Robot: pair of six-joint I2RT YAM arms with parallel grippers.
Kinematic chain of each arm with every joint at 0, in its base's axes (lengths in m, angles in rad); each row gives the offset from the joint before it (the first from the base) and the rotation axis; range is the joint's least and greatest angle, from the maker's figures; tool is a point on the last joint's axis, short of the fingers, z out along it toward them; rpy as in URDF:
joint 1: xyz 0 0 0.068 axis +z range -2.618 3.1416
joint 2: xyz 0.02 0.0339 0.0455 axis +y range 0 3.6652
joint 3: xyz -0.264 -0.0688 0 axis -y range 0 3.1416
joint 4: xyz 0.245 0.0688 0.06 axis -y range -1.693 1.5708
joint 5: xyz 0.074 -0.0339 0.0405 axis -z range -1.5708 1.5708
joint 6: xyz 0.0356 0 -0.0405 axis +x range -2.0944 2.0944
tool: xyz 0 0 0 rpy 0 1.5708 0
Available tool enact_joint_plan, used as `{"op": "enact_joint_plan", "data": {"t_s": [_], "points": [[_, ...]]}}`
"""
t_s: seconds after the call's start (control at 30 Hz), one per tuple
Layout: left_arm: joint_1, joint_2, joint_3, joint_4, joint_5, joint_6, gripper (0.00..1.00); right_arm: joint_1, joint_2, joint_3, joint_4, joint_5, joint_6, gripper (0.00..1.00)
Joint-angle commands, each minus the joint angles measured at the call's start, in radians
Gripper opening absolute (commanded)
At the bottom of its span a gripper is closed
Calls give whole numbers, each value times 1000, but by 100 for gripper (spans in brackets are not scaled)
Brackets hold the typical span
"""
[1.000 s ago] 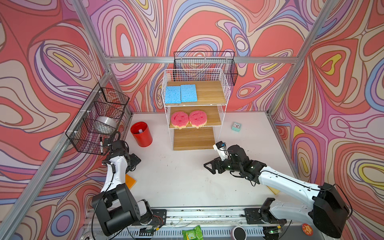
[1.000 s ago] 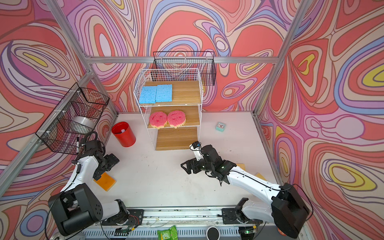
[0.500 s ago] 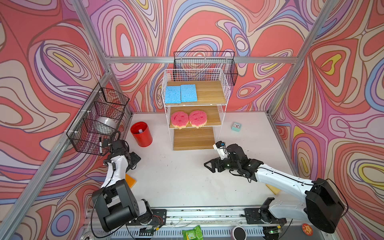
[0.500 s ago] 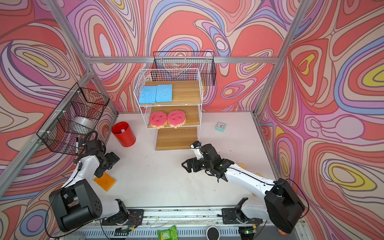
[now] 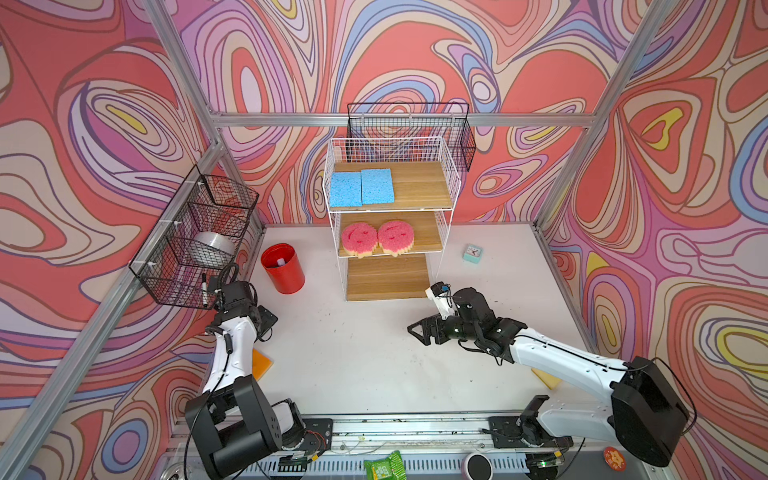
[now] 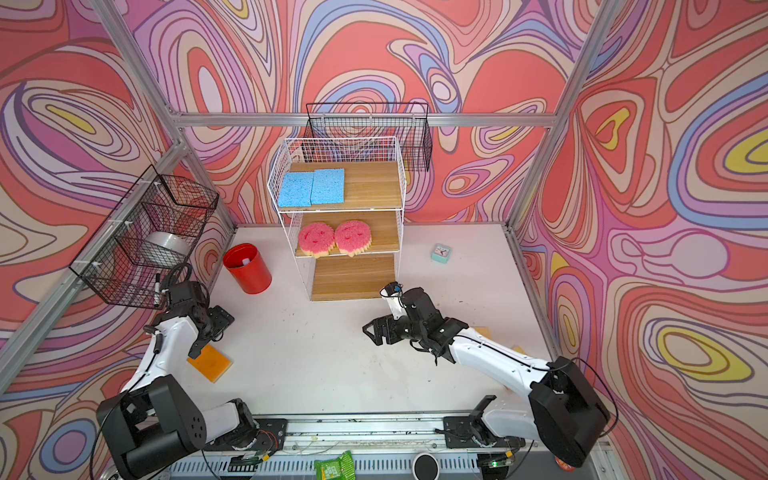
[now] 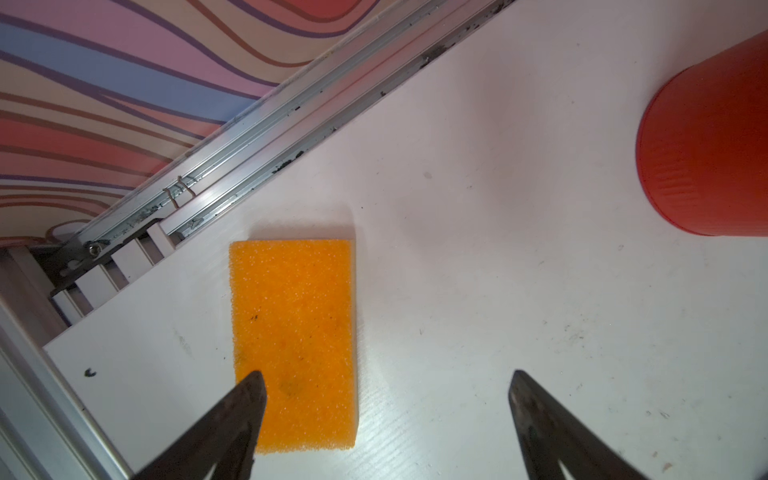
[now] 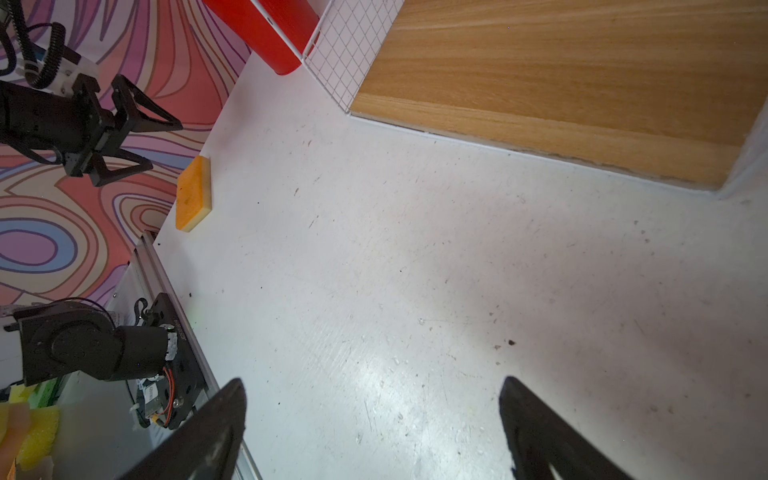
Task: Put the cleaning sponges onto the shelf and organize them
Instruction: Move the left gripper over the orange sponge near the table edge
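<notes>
**Four sponges shelved, an orange one lying under the left claw**

The white counter (image 5: 374,374) is scuffed and speckled. An aluminium frame (image 5: 399,119) and walls (image 5: 104,124) of red, pink and lilac swirls box it in.

At the far left a black wire basket (image 5: 195,241) hangs on the frame, with a silvery round thing (image 5: 212,246) inside. Below it the left claw (image 7: 386,376) hangs over the counter's left edge, jaws wide apart and gripping nothing. An orange sponge (image 7: 295,345) lies flat beneath it. One fingertip (image 7: 245,403) sits over the sponge's near corner, though I cannot tell if they touch.

Next stands a red cup (image 5: 282,269), upright, with something small and pale in it.

In the middle, against the back wall, is the shelf (image 5: 386,278). Two blue sponges (image 5: 361,188) lie touching on the left of its fenced top board. Two pink smiley sponges (image 5: 377,237) sit side by side on the middle board. A second black basket (image 5: 409,129) hangs on the wall behind the shelf's top.

Right of the shelf sits a small mint clock (image 5: 472,252). The right claw (image 8: 374,380) hovers low near the shelf's front right corner, jaws wide apart and empty. A yellow sponge (image 5: 546,378) peeks out from under the right arm.
</notes>
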Motion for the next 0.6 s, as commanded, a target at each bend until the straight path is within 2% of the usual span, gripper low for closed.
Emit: {"op": "enact_joint_plan", "data": {"t_s": [0.0,0.33,0.47,0.57], "points": [[15,30,10,-108,1,-36,93,-4,-20,-10,19,-6,5,98],[-158,139,63,-120,4,-65,94,-5,-8,-12,13,8,-1,98],[-184,160,58,-124,0,-93,94,-4,15,-5,9,9,-5,98],[-211,198,55,-148,-44,-114,94,-5,28,-2,7,14,-8,98]]}}
